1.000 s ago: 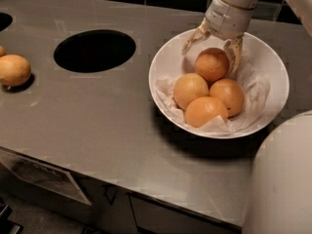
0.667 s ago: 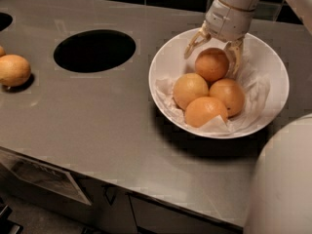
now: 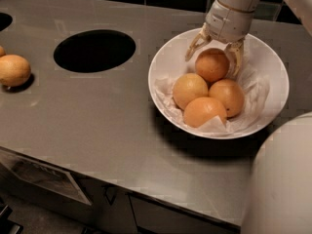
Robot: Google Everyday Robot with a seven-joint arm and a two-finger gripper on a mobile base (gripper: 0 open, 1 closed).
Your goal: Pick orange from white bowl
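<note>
1. The wide, glossy white bowl (image 3: 165,67) sat on the grey metal countertop (image 3: 97,126), apart from the dark round hole (image 3: 94,50). Bare counter lay between them and ran on to the front edge.
2. A paler yellowish-orange fruit (image 3: 13,70) lay near the counter's left edge, well apart from the bowl.
3. The deep dull-orange round orange (image 3: 212,62) rested at the back of the bowl, touching the lighter oranges (image 3: 189,89) lying on crumpled white paper (image 3: 253,89).
4. The white arm (image 3: 229,18) reached down from the upper right. Its two-finger gripper (image 3: 212,66) straddled the orange, with its fingers spread wide on either side.
</note>
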